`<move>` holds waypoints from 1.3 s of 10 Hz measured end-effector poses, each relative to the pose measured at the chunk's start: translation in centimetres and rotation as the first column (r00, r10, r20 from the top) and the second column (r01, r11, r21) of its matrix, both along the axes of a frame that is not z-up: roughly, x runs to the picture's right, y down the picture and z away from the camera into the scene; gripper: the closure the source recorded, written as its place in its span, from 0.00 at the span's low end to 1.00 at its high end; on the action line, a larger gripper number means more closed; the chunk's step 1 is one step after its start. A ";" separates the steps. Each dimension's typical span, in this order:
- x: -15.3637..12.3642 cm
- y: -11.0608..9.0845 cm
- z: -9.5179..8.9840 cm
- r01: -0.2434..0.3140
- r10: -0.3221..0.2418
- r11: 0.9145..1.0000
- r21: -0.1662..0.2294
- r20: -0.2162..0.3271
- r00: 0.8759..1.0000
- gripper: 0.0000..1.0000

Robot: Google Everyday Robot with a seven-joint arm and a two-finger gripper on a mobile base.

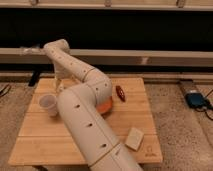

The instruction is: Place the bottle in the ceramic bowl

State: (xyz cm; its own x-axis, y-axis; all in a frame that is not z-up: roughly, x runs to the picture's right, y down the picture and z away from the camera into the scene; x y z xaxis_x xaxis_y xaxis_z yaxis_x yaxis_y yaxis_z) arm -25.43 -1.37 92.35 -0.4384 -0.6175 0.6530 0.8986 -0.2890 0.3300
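**A:** At the table's back-left corner, the gripper (59,84) points down off the end of the arm (87,125), just behind the translucent plastic cup (48,104). Open or clamped, I can't tell from this angle

**B:** Bottle?

**A:** Can't separate it from the gripper. Nothing slim and white shows on the bare part of the wood table (135,117), and the arm masks the spot under the gripper. My read is that it lies there, at or under the gripper's tip, and not in the bowl

**B:** Where's the bowl?

**A:** The orange ceramic bowl (106,106) is mid-table, right of the gripper and well apart from it. Only a sliver of its rim shows past the arm, and nothing shows in that sliver

**B:** So which step?

**A:** I judge it's the pick, a reach for the bottle. Transfer not yet done

**B:** What does the next move need?

**A:** A confirmed grip first. Then lift straight up to clear the cup, which stands near, swing right over the bowl and lower before release. The bowl is shallow, so a high drop could bounce out. The dark red item (120,93) just right of the bowl and the pale flat block (134,138) at front-right look off the path
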 end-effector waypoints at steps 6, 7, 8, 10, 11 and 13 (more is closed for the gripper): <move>-1.2 0.4 0.9 0.025 -0.025 1.000 -0.005 0.046 0.999 0.20; -1.3 0.5 0.9 0.027 -0.026 1.000 -0.006 0.046 0.999 0.20; -1.2 0.4 0.9 0.026 -0.025 1.000 -0.005 0.045 0.999 0.20; -1.1 0.4 0.9 0.025 -0.025 1.000 -0.005 0.045 0.999 0.20; -1.1 0.4 0.9 0.025 -0.025 1.000 -0.005 0.045 0.999 0.20; -1.2 0.4 0.9 0.026 -0.025 1.000 -0.005 0.046 0.999 0.20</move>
